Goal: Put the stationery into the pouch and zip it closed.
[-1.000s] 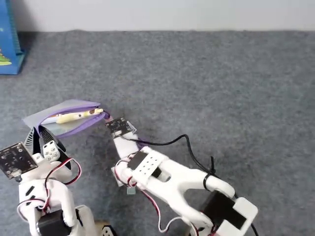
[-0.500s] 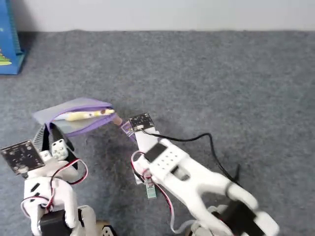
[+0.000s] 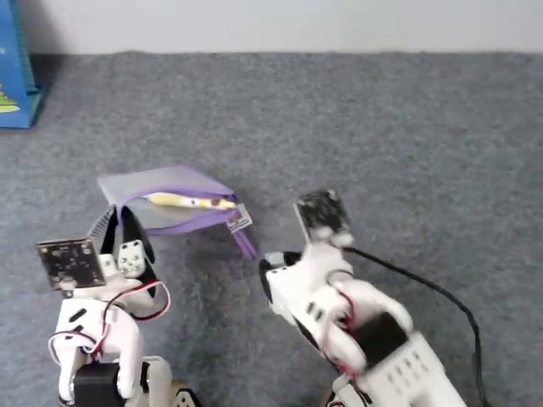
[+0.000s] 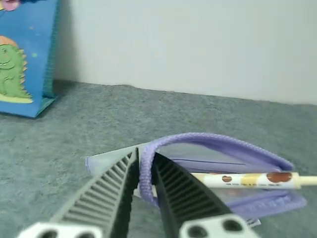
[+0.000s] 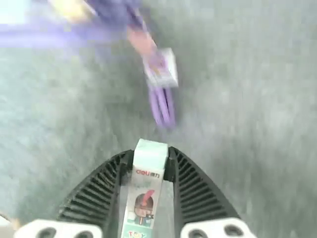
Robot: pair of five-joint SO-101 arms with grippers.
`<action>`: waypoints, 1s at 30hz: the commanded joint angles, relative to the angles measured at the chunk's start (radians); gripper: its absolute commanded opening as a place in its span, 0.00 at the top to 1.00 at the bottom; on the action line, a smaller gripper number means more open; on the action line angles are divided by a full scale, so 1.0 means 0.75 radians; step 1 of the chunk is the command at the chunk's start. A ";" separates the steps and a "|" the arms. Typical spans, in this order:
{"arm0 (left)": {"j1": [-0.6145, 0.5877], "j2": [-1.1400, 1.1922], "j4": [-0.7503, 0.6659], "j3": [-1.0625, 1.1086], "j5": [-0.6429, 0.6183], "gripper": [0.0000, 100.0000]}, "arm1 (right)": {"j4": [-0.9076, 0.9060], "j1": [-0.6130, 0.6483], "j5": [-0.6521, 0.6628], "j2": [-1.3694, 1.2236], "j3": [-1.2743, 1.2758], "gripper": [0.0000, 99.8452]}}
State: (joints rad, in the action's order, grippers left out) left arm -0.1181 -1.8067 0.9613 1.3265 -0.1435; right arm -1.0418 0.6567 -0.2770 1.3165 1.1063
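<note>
Loading step: eraser not in the pouch (image 4: 218, 142) yet.
My left gripper (image 4: 144, 159) clamps the pouch rim, pen (image 4: 247, 179) inside. My right gripper (image 5: 149, 151) grips the eraser (image 5: 143, 198) near the pouch mouth. Next I feed it in.

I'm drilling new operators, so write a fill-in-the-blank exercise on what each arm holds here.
1. The left gripper is shut on the rim of the pouch, whose colour is ____.
2. A pen pokes out of the pouch, so its zip is ____.
3. The right gripper grips a small packet in its jaws, ____ the pouch, not in it.
Missing words: purple; open; outside.
</note>
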 commanded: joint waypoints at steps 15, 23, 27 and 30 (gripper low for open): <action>0.162 -0.023 -0.027 0.007 0.082 0.99 | 0.631 -0.017 0.123 0.480 0.080 0.99; 0.151 -0.023 -0.025 0.007 0.078 0.99 | 1.038 0.099 0.121 0.152 0.082 0.99; 0.149 -0.023 -0.025 0.009 0.078 0.99 | 1.312 0.126 0.121 -0.069 0.121 0.99; 0.149 -0.023 -0.025 0.009 0.078 0.99 | 1.507 0.126 0.121 -0.232 0.178 0.99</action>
State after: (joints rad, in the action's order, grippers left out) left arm -0.0046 -1.8067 0.9613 1.3418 -0.0898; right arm -0.0568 0.7411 -0.1926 1.2367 1.2367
